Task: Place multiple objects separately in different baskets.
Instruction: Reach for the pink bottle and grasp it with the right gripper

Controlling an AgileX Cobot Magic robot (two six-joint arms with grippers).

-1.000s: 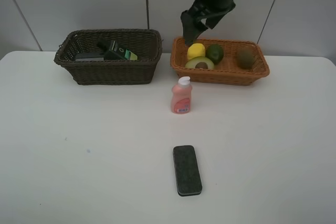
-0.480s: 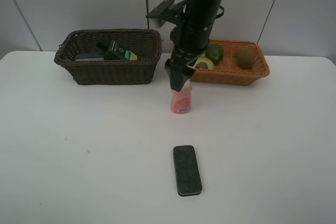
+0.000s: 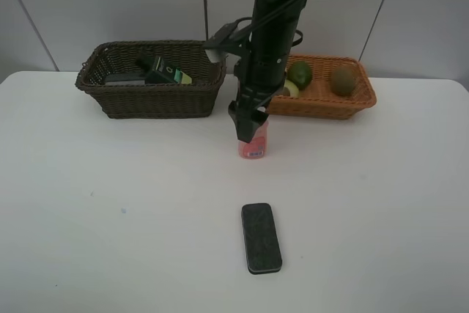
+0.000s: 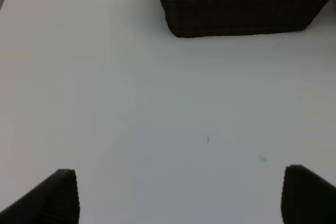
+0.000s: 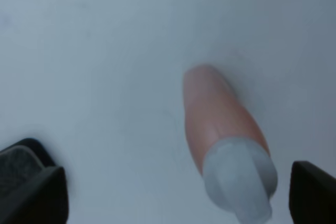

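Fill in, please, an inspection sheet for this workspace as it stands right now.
Surface: white table, clean apart from faint specks.
Job's things: pink white-capped bottle upright mid-table; black eraser flat, nearer the front edge; dark brown basket holds a dark green pump bottle; orange-tan basket holds a green avocado and brown kiwi.
Clutter: nothing seen.
Grippers: right gripper open at the bottle's cap, not closed on it; left gripper open over bare table.
Cables: thin cable looped along the right arm.
Surroundings: grey panelled wall behind.
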